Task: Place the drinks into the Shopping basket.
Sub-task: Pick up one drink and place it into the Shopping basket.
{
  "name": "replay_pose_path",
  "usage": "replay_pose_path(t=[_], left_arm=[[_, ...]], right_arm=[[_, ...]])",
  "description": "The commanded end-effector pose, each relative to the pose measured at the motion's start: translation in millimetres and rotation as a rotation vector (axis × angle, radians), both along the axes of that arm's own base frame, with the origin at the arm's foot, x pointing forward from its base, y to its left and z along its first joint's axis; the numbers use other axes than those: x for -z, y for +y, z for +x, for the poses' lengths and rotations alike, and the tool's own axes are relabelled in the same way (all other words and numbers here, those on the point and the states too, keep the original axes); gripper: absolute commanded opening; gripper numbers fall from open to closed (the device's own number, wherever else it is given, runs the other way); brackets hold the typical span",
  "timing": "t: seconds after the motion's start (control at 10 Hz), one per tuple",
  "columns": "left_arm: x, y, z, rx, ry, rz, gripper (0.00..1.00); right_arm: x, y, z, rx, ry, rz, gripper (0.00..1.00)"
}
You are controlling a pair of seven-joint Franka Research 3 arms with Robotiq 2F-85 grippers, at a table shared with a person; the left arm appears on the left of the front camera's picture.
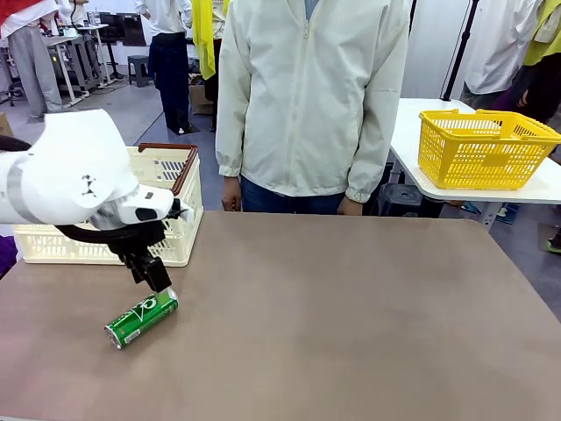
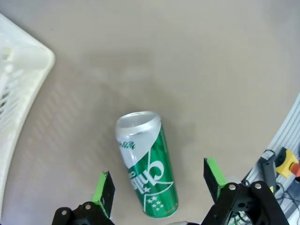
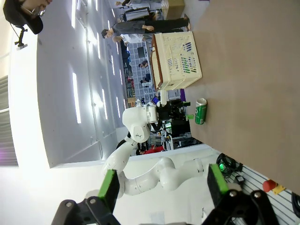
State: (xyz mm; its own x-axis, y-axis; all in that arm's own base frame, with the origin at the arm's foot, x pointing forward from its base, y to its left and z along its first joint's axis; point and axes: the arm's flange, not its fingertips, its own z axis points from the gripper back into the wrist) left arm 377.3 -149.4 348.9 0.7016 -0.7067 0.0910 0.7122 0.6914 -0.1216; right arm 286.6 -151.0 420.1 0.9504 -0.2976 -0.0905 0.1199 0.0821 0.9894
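One slim green metal can lies on its side on the brown worktop, near the cream perforated plastic basket. Left gripper fingers spread wide, straddling it untouched. Right gripper fingers released, holding nothing.

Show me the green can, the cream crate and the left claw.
green can [image 2: 149, 180], left wrist view, printed side.
cream crate [image 1: 172, 168], front view, perforated wall.
left claw [image 2: 159, 190], left wrist view, midway between fingertips.

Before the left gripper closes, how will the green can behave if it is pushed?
The green can lies on its side on the table, so it will probably roll if nudged sideways. Its smooth metal looks slippery. The open left gripper straddles it, which should prevent rolling.
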Motion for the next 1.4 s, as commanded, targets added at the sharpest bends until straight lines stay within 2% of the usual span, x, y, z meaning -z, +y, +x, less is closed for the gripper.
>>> replay_pose_path(t=[0.0,0.4,0.7,0.9,1.3], left_arm=[[28.8,21.0,-56.9,-0.034,-0.017,0.060,1.00],[67.2,23.7,-67.0,-0.054,0.070,0.159,1.00],[74.8,19.3,-70.4,-0.048,0.085,0.169,1.00],[75.6,18.6,-69.6,-0.061,0.074,0.188,0.00],[74.6,16.8,-68.4,-0.046,0.072,0.186,0.00]], right_arm=[[-1.3,-0.7,-2.8,-0.011,-0.013,-0.003,1.00],[-1.3,-0.7,-2.8,-0.011,-0.013,-0.003,1.00],[-1.3,-0.7,-2.8,-0.011,-0.013,-0.003,1.00],[-1.3,-0.7,-2.8,-0.011,-0.013,-0.003,1.00],[-1.3,-0.7,-2.8,-0.011,-0.013,-0.003,1.00]])
